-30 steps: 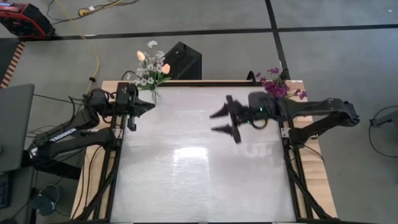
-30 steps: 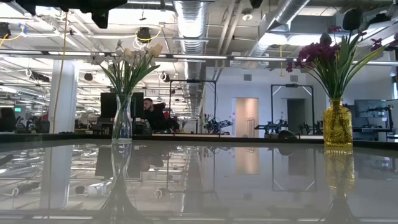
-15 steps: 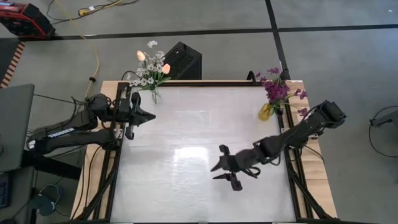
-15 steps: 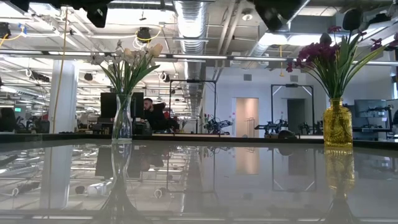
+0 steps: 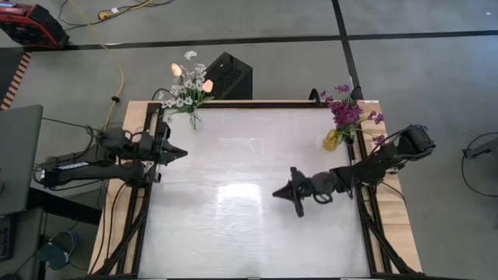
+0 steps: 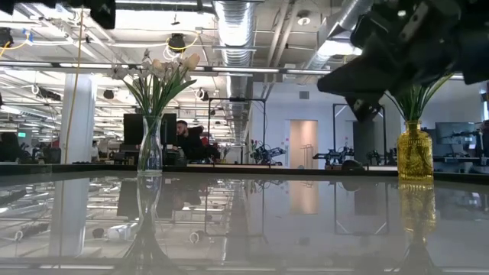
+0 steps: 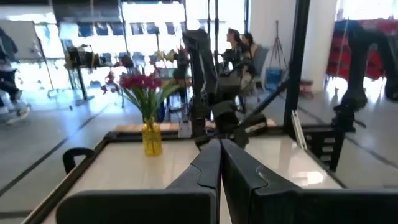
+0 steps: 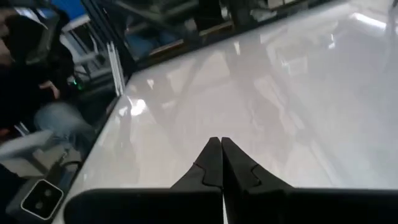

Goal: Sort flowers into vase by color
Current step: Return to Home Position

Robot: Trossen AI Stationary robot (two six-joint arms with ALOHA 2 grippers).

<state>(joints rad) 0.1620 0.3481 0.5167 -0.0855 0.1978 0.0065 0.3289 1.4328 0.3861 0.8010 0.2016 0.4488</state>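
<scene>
A clear glass vase (image 5: 191, 118) at the far left corner holds white sprays and peach tulip buds (image 5: 189, 84); it also shows in the low view (image 6: 150, 149). An amber vase (image 5: 332, 141) at the far right holds purple blossoms (image 5: 345, 111); it shows in the low view (image 6: 415, 153) and the left wrist view (image 7: 149, 138). My left gripper (image 5: 180, 152) is shut and empty at the table's left edge. My right gripper (image 5: 277, 192) is shut and empty over the table's middle right, dark in the low view (image 6: 382, 61).
The table top (image 5: 233, 210) is white and glossy, with a dark frame along its edges. A black box (image 5: 226, 75) stands on the floor beyond the far edge. People sit in the room behind the table (image 6: 183, 137).
My right gripper has swung from the table's far middle toward the near edge, then come a little back toward the right, lower over the table, and its fingers have shut. My left gripper has drifted a little toward the near edge.
</scene>
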